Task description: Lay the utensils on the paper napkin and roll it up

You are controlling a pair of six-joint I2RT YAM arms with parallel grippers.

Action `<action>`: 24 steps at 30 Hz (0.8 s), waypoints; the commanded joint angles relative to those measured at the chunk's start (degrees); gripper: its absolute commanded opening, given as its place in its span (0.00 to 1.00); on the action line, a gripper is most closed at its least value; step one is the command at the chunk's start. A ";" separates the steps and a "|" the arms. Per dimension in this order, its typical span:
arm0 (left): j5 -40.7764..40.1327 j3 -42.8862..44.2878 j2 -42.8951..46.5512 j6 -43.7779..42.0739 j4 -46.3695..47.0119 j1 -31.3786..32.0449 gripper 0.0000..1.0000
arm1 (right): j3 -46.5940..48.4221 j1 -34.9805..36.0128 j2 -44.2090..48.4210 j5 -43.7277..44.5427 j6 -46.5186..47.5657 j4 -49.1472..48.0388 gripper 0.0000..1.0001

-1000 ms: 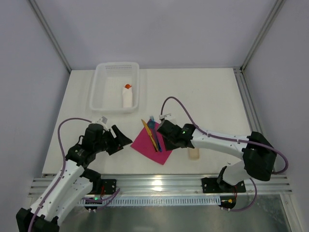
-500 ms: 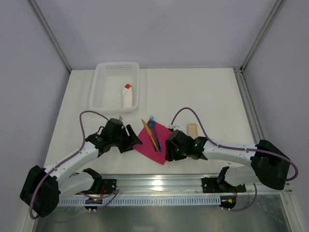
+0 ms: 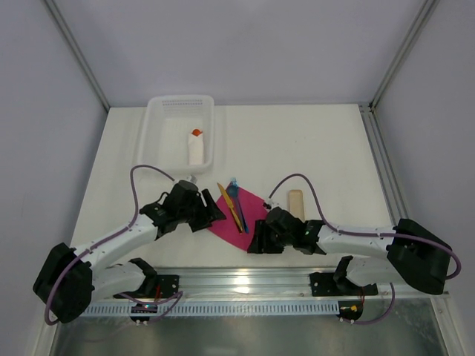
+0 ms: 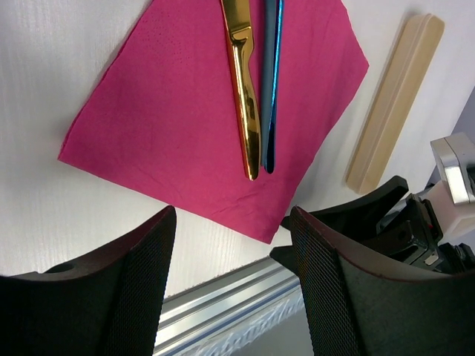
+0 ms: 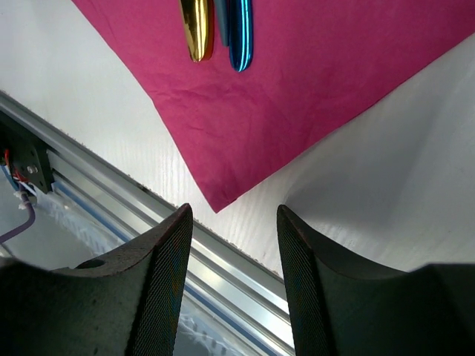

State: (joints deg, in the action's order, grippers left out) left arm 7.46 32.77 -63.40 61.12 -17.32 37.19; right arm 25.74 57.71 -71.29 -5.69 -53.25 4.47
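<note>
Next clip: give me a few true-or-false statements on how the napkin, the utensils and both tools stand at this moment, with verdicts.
1. The yellow knife and a blue utensil lie side by side on the pink napkin. True.
2. The napkin is already rolled up. False: it lies flat and open.
3. The beige strip lies on the napkin. False: it rests on the bare table beside it.
4. The left tool and right tool are both open and hold nothing. True.
5. The white basket is empty. False: a white roll with an orange tip lies in it.
</note>
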 commanded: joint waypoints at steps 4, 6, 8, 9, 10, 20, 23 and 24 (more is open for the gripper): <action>-2.89 1.68 0.82 -0.48 1.85 1.22 0.64 | -0.60 3.28 0.01 1.02 -5.54 -7.28 0.51; -3.24 1.68 1.60 -0.74 1.33 1.22 0.64 | -1.30 3.37 -0.78 2.00 -6.85 -8.42 0.48; -3.07 1.68 1.87 -1.18 1.24 1.22 0.64 | -1.83 3.37 -1.40 2.79 -7.56 -10.08 0.45; -2.98 1.77 1.87 -1.36 1.15 1.22 0.64 | -2.18 3.37 -1.75 2.88 -8.00 -10.62 0.44; -2.81 1.68 1.87 -1.44 1.24 1.13 0.64 | -2.18 3.28 -2.79 3.23 -8.18 -10.88 0.43; -1.49 2.56 1.17 -2.59 1.07 1.22 0.65 | -1.57 3.46 -3.60 3.67 -8.18 -10.19 0.35; -2.28 2.82 1.69 -2.76 0.71 1.22 0.65 | -1.48 3.81 -2.98 4.90 -7.57 -9.14 0.32; -2.45 2.82 1.70 -2.94 0.71 1.22 0.65 | -1.13 3.81 -3.07 5.69 -7.39 -8.17 0.30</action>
State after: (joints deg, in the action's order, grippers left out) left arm 6.00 32.99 -62.72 59.53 -17.50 38.15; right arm 23.79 61.08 -75.13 -3.51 -61.23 -4.32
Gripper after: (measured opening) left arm 0.647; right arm 0.319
